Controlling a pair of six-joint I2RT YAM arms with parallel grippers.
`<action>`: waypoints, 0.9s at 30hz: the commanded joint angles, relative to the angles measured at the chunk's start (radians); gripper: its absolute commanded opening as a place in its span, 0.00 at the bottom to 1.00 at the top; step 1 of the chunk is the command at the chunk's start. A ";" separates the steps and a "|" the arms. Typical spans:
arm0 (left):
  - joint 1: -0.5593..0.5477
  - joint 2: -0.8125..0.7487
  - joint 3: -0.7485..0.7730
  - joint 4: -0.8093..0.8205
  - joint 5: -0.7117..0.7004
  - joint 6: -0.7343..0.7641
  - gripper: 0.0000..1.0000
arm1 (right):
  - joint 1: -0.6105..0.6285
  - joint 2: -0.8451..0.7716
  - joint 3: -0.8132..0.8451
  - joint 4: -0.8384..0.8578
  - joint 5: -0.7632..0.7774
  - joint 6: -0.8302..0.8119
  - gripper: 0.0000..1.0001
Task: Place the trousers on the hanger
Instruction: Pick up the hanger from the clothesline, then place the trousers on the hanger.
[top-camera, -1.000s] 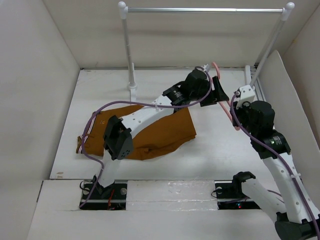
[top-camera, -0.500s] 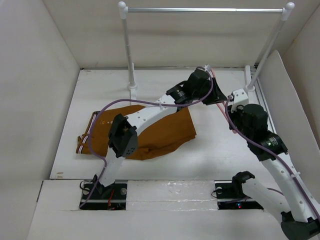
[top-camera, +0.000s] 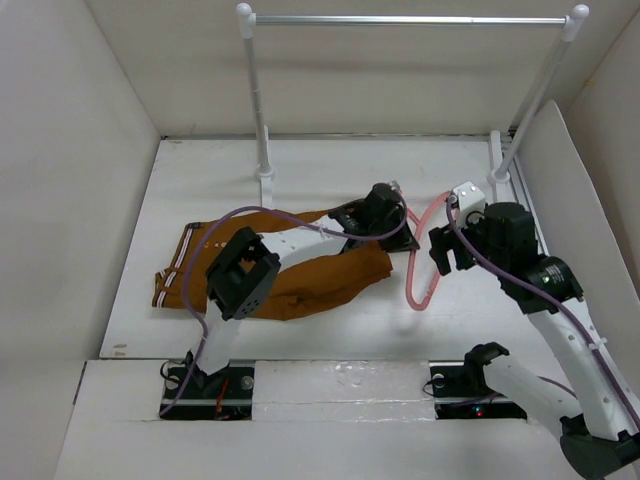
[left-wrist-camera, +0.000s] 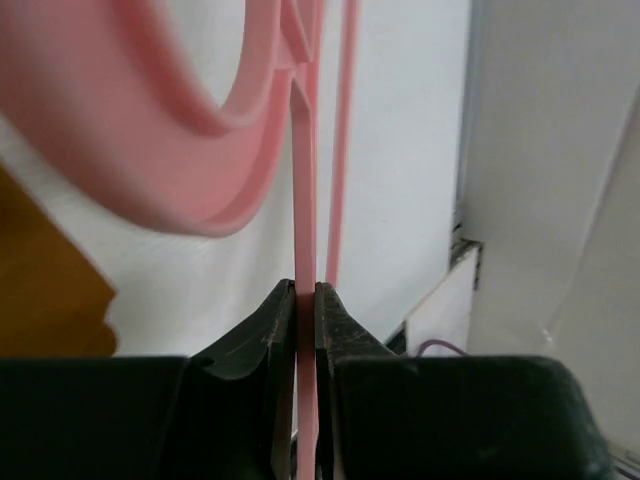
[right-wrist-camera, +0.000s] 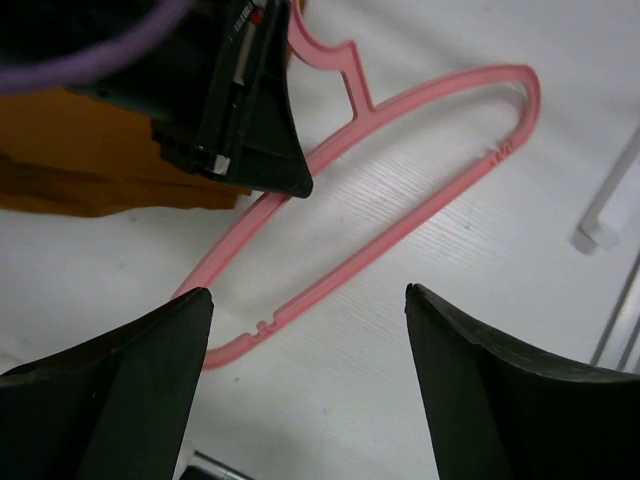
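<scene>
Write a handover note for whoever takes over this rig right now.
Left tool: shut on the pink hanger, pinching one thin bar.
Right tool: open above the hanger, holding nothing.
Trousers: lying on the table beside the hanger, not on it.
Done: hanger gripped.
Left: get the trousers onto the hanger.

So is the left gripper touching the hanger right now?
Touching. The left wrist view shows the left gripper with its fingers pressed against the hanger, one on each side of its thin bar, with no gap.
</scene>
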 joint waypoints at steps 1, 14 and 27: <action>0.006 -0.123 -0.112 0.164 -0.013 -0.019 0.00 | -0.051 0.040 0.117 -0.112 -0.305 -0.063 0.83; -0.068 -0.335 -0.513 0.309 -0.372 -0.129 0.00 | -0.205 0.243 -0.256 0.502 -0.560 0.144 0.09; -0.045 -0.256 -0.530 0.244 -0.501 -0.148 0.00 | -0.156 0.686 -0.226 0.849 -0.569 0.196 0.48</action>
